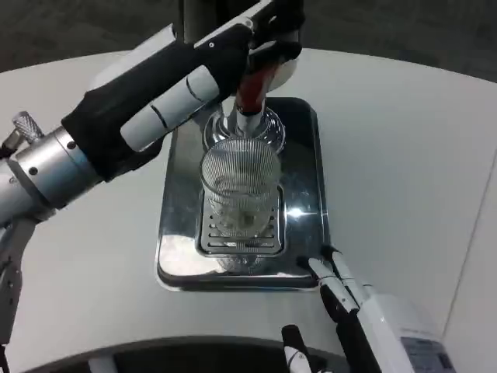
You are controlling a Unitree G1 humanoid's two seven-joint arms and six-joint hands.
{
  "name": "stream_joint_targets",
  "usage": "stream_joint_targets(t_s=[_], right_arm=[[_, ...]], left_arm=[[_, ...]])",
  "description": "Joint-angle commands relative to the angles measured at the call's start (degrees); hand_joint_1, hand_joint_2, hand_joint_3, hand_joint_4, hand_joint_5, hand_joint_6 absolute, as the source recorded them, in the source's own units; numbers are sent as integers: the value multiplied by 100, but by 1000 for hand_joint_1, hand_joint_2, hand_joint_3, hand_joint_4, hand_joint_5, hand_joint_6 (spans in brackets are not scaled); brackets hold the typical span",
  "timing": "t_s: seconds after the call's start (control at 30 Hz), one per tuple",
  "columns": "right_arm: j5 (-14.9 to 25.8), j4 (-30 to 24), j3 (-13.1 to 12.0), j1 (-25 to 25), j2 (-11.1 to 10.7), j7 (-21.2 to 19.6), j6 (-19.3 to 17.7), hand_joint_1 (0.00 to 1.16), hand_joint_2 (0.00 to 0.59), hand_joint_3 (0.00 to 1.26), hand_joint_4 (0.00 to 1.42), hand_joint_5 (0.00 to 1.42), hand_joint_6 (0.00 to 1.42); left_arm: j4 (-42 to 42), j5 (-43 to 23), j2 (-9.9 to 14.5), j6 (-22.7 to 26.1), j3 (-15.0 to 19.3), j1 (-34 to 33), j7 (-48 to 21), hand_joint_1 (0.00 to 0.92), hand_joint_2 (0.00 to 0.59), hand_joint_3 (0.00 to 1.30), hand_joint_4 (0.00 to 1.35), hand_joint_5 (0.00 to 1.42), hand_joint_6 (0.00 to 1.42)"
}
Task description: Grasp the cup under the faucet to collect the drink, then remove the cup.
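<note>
Head view: ribbed clear cup upright on slotted grate of chrome drip tray, directly under red-handled faucet. Left hand stretched over tray toward faucet handle; whether fingers grip it, cannot tell. Right hand at tray's near right corner, fingers extended, grasping nothing, apart from cup.
</note>
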Motion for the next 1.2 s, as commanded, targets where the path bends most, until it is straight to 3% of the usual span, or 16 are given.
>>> stream_joint_targets(t_s=[0.03,0.3,0.83,1.2], right_arm=[[31,-38,13,81,48,-57,15,361,486,134,23,97,328],[38,-27,30,106,77,-54,15,360,486,134,22,97,344],[37,-6,29,109,129,-57,11,360,486,134,31,97,348],[80,27,35,90,153,-63,16,359,486,137,32,97,348]], left_arm=[[-53,107,16,-138,-137,-8,-203,0,189,36,0,79,36],[-190,304,161,-442,-158,45,-273,0,188,37,0,81,46],[-207,1654,625,-2364,-269,132,-19,0,165,0,0,31,0],[-188,1902,836,-2731,-373,240,163,0,162,0,0,22,0]])
